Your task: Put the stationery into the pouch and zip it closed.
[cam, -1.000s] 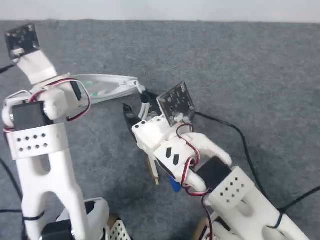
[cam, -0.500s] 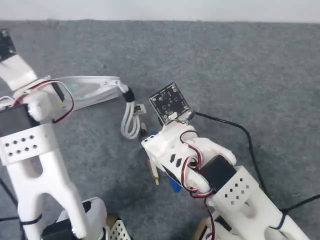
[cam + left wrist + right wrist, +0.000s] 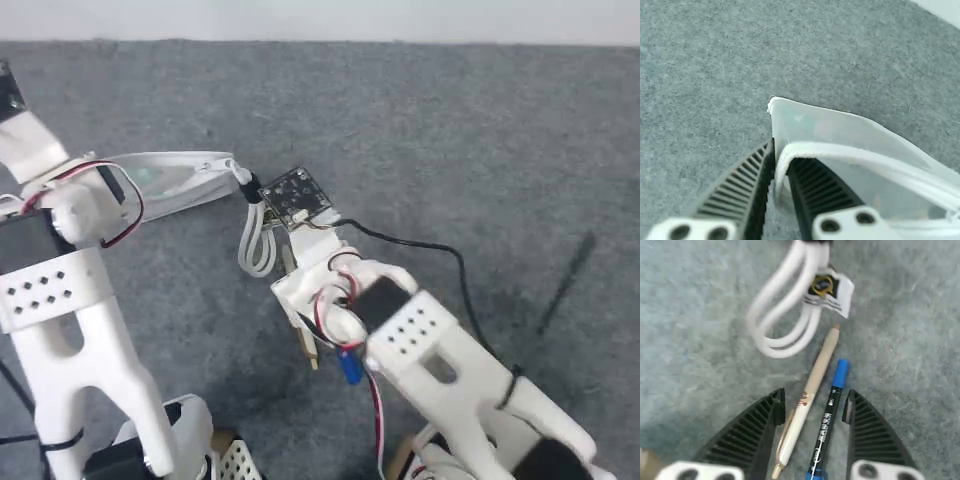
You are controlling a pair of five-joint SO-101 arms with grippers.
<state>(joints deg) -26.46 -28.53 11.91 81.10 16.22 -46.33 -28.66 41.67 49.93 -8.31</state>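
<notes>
My left gripper [image 3: 781, 167] is shut on the edge of the translucent white pouch [image 3: 855, 137], which in the high view stretches from the left arm towards the middle [image 3: 185, 178]. My right gripper [image 3: 813, 397] hangs open just above a beige pen [image 3: 815, 377] and a blue pen [image 3: 831, 407], one finger on each side of the pair. The two pens lie side by side on the grey mat; in the high view the beige pen [image 3: 306, 340] and blue pen [image 3: 348, 366] peek out under the right arm. A looped white cable [image 3: 782, 320] with a paper tag lies just beyond the pens, near the pouch's end [image 3: 258, 245].
Grey felt mat [image 3: 480, 140] covers the table, with open room at the far right. A black wire [image 3: 440, 255] trails from the right arm's camera board. The arms' white bases stand along the near edge.
The left arm pulled the pouch leftward, bringing the cable along. The right arm swung its wrist over and lowered towards the pens.
</notes>
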